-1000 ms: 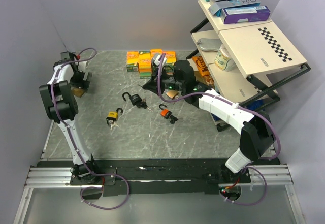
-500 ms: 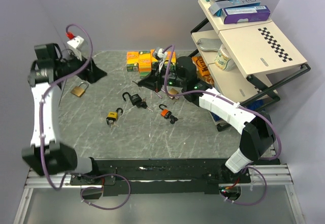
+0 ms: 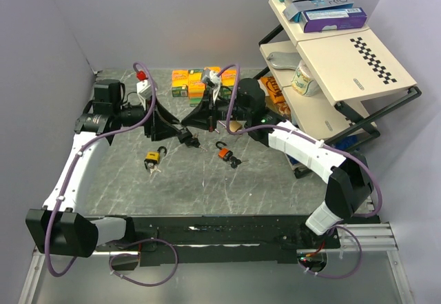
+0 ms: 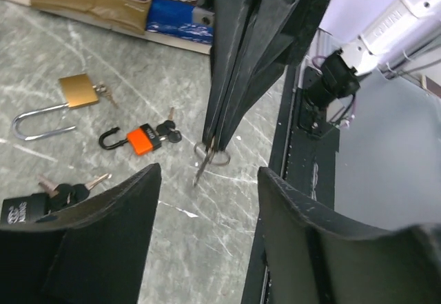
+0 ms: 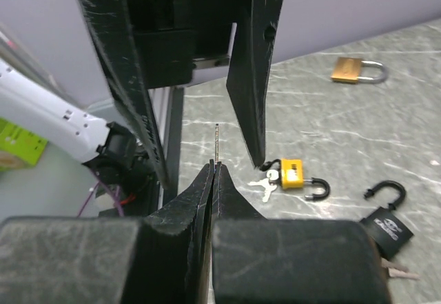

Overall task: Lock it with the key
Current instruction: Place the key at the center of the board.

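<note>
Black padlock (image 5: pixel 386 227) open; I've locked nothing yet. Near it R gripper (image 5: pixel 213 169) pinches key (image 4: pixel 202 171); L gripper (image 4: pixel 207 180) jaws spread.

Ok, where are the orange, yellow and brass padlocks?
orange padlock (image 4: pixel 142 140), left wrist view, on its body.
yellow padlock (image 5: pixel 292 173), right wrist view, on its body.
brass padlock (image 4: pixel 78 90), left wrist view, on its body.

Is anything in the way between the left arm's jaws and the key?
Nothing visible is. The key hangs from the shut jaws of the right gripper. The left gripper faces it with jaws open, with only air between them.
</note>
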